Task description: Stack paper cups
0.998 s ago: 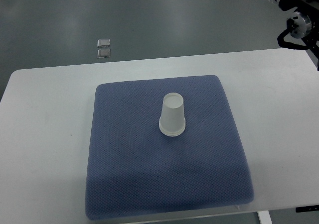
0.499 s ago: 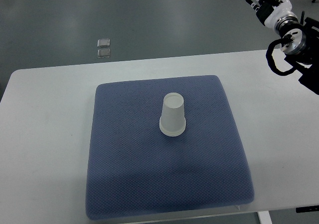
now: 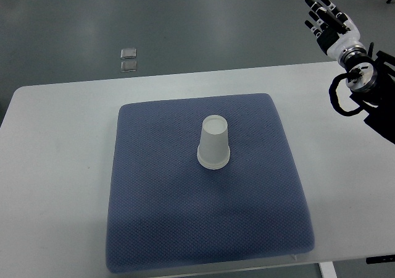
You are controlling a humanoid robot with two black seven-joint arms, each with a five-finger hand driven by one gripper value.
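Observation:
A white paper cup stack [image 3: 213, 143] stands upside down near the middle of the blue mat [image 3: 203, 228]. My right hand [image 3: 327, 20] is at the top right, beyond the table's far edge, far from the cups. Its fingers are spread and hold nothing. The left arm does not show.
The mat lies on a white table [image 3: 62, 167]. Two small clear squares [image 3: 128, 58] lie on the grey floor beyond the table's far edge.
My right arm has moved down and left into view, so the hand with its spread fingers now shows. The cup stack has not moved.

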